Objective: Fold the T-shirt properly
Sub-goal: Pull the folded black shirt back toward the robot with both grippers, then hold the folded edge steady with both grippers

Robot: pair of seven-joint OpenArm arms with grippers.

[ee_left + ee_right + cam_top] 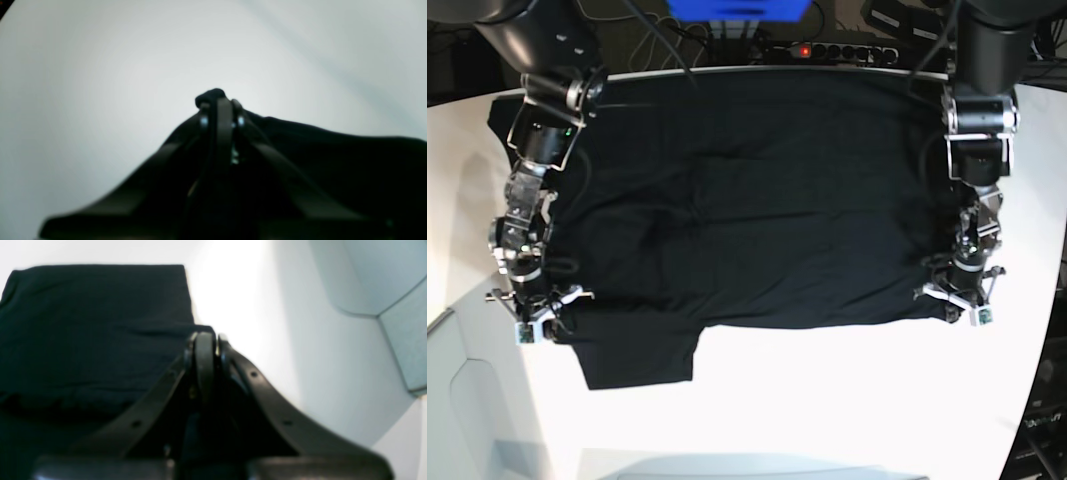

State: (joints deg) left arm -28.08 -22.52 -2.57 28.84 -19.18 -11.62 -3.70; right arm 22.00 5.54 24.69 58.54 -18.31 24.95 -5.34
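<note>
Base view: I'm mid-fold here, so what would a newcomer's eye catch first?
The big black T-shirt, spread plain side up across the white table, one sleeve poking out at the near corner. Next, both arms at its near edge: the left gripper and the right gripper are each shut on a pinch of cloth.

Item: large black short-sleeved cloth T-shirt (757, 200), plain side up, no print showing
Position: spread wide across the white surface (827, 400), its far edge at the surface's back edge
Pose: lying mostly flat, near edge running roughly straight across the base view
Folded part: one flap (632, 350) sticks out past the near edge on the base view's left, lying flat
Surface state: soft creases and ripples across the middle
Corners: near corners on both sides bunched and raised slightly off the surface
Left-wrist view: a small bunch of black cloth (210, 95) pokes up, fabric draping away from it
</note>
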